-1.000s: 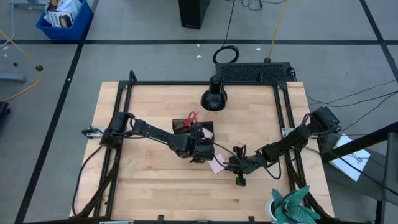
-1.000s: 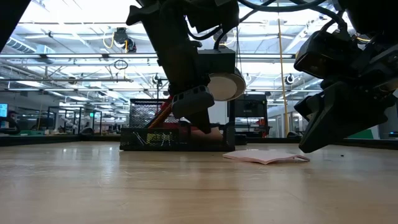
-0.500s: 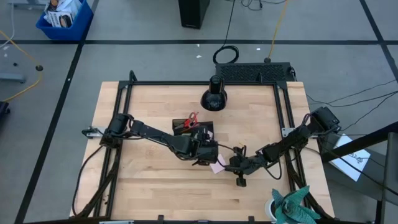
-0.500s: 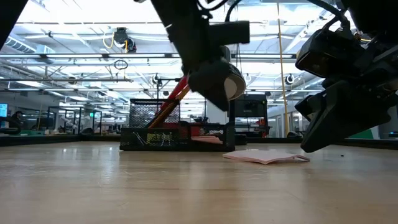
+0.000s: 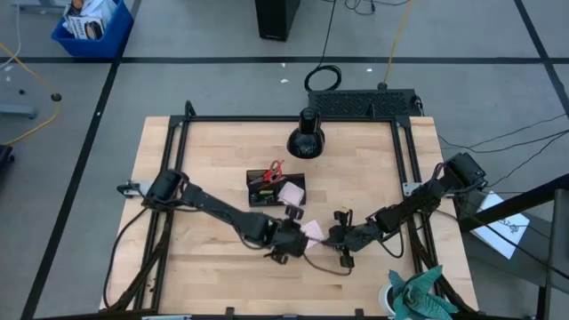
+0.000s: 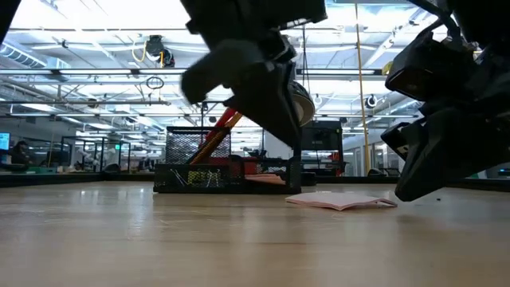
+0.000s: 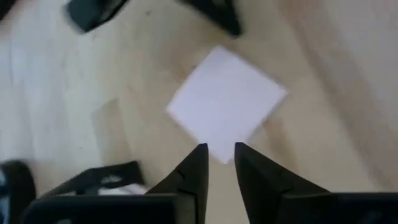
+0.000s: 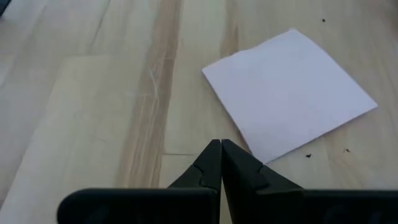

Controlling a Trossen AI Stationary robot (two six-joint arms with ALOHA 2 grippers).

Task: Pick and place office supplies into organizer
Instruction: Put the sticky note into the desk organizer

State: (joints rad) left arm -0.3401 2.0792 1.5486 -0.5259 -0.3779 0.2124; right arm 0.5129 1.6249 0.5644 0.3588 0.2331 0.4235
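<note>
**benchwatcher:** Big open lab behind, ceiling lights everywhere, and in front of me the pale wooden table inside its black frame. Near the middle sits the small black rectangular desk organizer. From above you can see red-handled scissors poking out of it and a pink square pad resting at its right end. The round black cone-shaped thing stands well apart, toward the far edge.

**solderfan:** Where are the arms?

**benchwatcher:** Both are down low in front of the organizer, meeting around a loose pink sticky note sheet lying flat on the wood. The left gripper hovers right at one edge of the sheet with its two dark fingers parted by a narrow gap, nothing between them. The right gripper is just beside the sheet on the other side, fingers pressed together, empty.

**solderfan:** Sheet flat?

**benchwatcher:** Mostly; from table height the sheet looks slightly curled, with the red-handled scissors standing tilted in the organizer behind.
</note>
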